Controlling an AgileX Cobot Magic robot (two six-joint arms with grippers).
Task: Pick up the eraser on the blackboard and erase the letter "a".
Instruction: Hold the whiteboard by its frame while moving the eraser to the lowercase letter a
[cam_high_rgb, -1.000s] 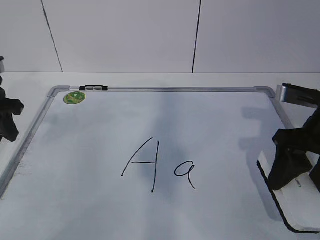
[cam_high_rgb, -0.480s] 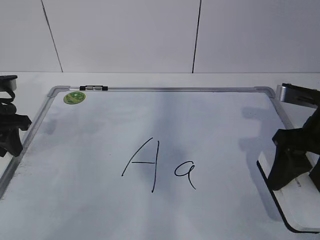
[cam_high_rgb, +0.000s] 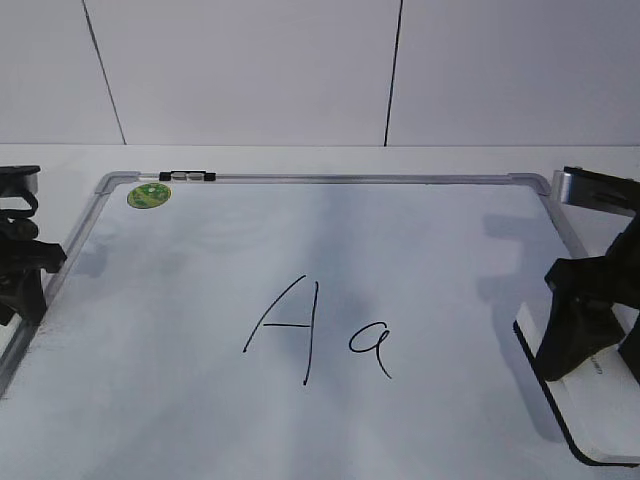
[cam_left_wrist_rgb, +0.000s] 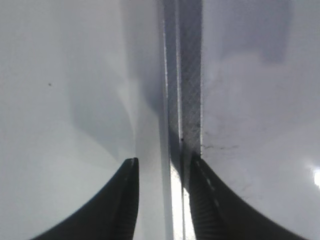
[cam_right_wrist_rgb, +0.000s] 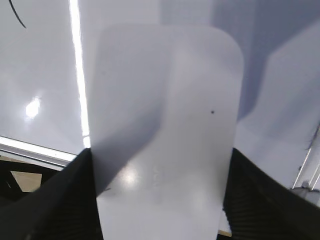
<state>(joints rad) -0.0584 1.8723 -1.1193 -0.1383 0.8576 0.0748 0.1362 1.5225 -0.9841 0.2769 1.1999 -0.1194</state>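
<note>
Right gripper (cam_high_rgb: 592, 335) fingers (cam_right_wrist_rgb: 55, 200) clasp the eraser (cam_right_wrist_rgb: 165, 130) on the blackboard (cam_high_rgb: 330, 180); left gripper (cam_left_wrist_rgb: 162, 200) fingers parted, straddling its frame

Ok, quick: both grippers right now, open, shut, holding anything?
Left gripper: open, straddling the blackboard frame, holding nothing.
Right gripper: fingers against both sides of the eraser.

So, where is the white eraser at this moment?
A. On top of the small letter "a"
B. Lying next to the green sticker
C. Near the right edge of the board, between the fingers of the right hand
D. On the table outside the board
C: the eraser lies by the board's right edge, with the right hand straddling its sides.
</note>
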